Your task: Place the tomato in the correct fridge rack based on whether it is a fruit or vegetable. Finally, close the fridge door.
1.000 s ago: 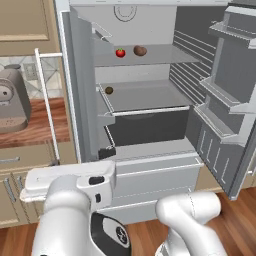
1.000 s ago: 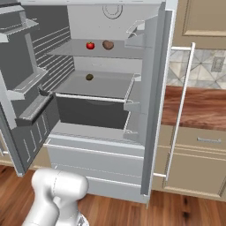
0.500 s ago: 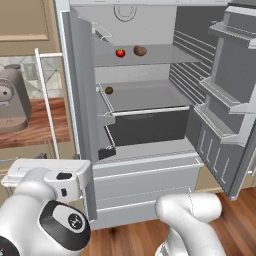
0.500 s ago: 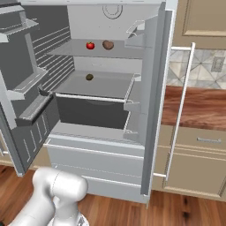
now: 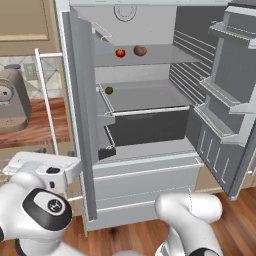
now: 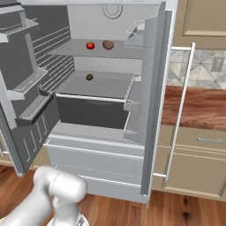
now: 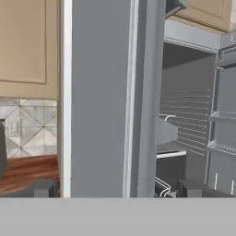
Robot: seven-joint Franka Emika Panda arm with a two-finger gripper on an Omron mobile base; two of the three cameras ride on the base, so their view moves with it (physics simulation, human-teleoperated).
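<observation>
On upper rack, tomato (image 5: 120,52) beside brown lump (image 5: 140,50).

The tomato (image 5: 120,52) is glossy red, the lump (image 5: 140,50) beside it dull and matt brown. The fridge (image 5: 145,170) looks like smooth matt grey metal or plastic, with flat solid shelves (image 5: 150,111). The floor (image 6: 176,212) is polished reddish wood, the cabinets (image 6: 201,17) matt tan wood, the backsplash (image 6: 207,66) patterned tile.
</observation>
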